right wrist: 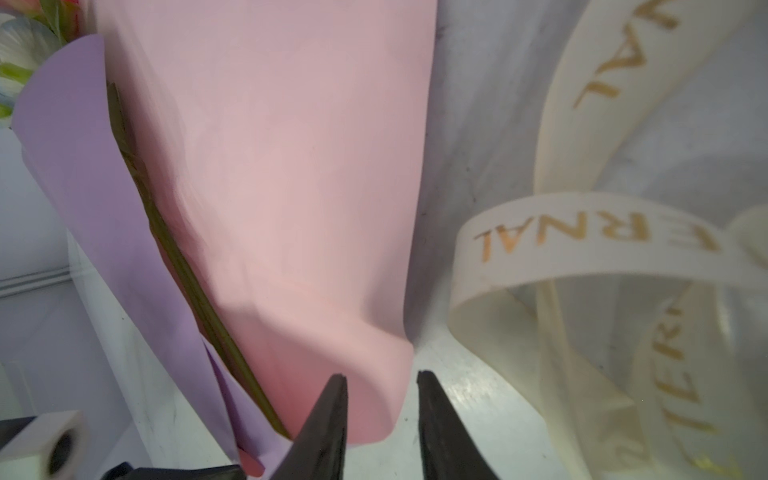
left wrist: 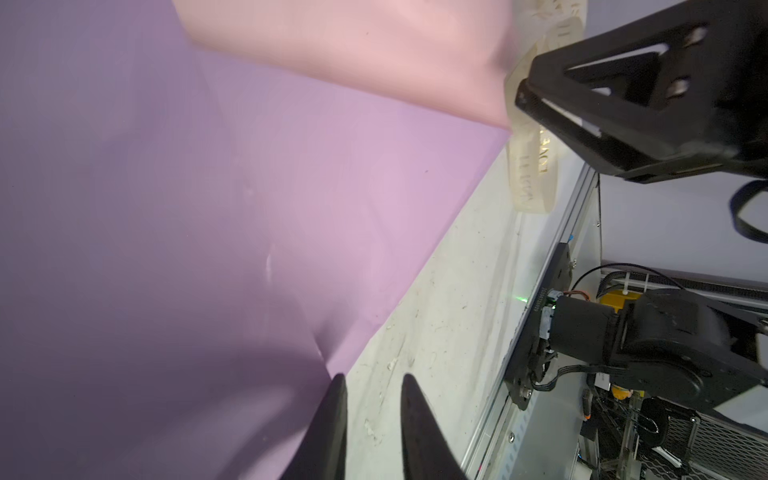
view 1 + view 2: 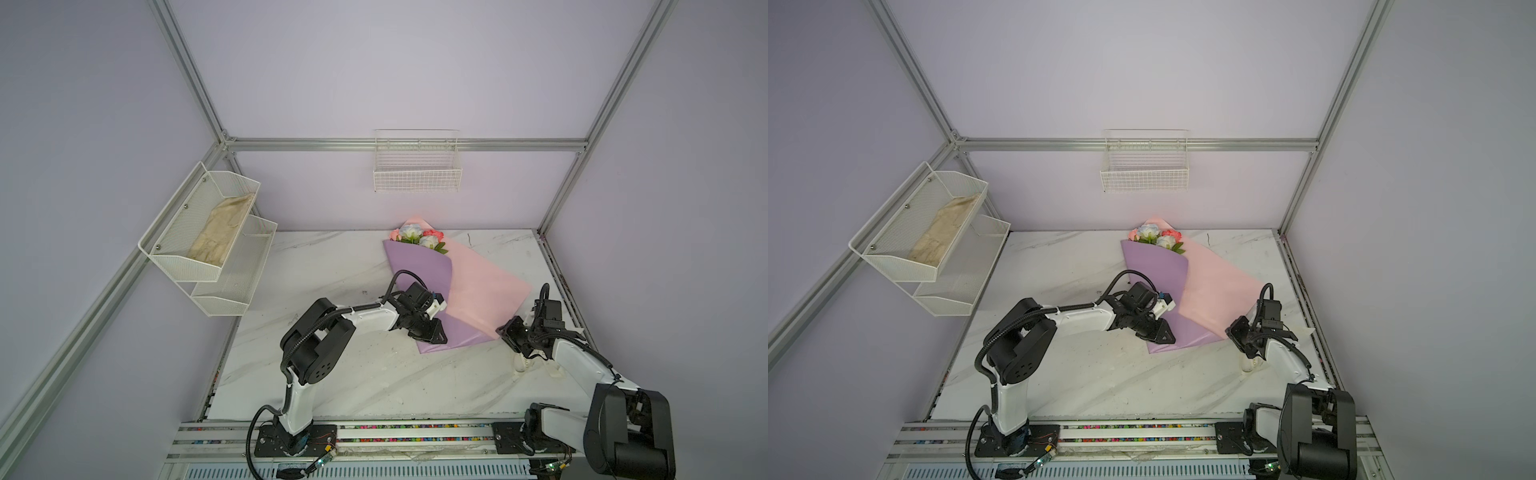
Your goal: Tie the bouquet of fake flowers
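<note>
While L gripper (image 2: 371,380) sits at bouquet (image 3: 419,274) base, ribbon (image 1: 582,245) coils by R gripper (image 1: 380,376).

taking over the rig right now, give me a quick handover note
Left claw: jaws slightly apart, empty, at the lilac edge of the wrap.
Right claw: open, empty, at the pink flap's lower corner.
Bouquet lies on the table, flowers toward the back wall; ribbon lies loose beside it, near the right claw.
Done: flowers sit in the paper.
Left: pass the ribbon round the wrap and tie it.
</note>
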Available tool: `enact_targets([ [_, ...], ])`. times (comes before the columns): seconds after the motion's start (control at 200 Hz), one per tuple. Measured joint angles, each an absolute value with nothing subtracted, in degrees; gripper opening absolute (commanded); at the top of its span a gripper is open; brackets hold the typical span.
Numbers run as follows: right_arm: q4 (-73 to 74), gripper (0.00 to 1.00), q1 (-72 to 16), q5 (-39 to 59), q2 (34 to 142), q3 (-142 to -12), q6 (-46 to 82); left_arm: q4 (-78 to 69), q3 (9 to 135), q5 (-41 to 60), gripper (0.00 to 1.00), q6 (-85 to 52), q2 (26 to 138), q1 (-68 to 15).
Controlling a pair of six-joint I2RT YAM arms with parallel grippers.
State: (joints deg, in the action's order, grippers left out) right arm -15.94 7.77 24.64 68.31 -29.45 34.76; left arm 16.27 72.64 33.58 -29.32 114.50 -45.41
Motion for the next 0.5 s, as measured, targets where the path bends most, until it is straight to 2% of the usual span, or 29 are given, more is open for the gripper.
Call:
enact_targets([
  [0.5,-14.0,0.42,9.1,28.9,75.5,-32.1,31.6,17.5,78.8,33.0,0.23,-29.3,118.8,-48.2],
])
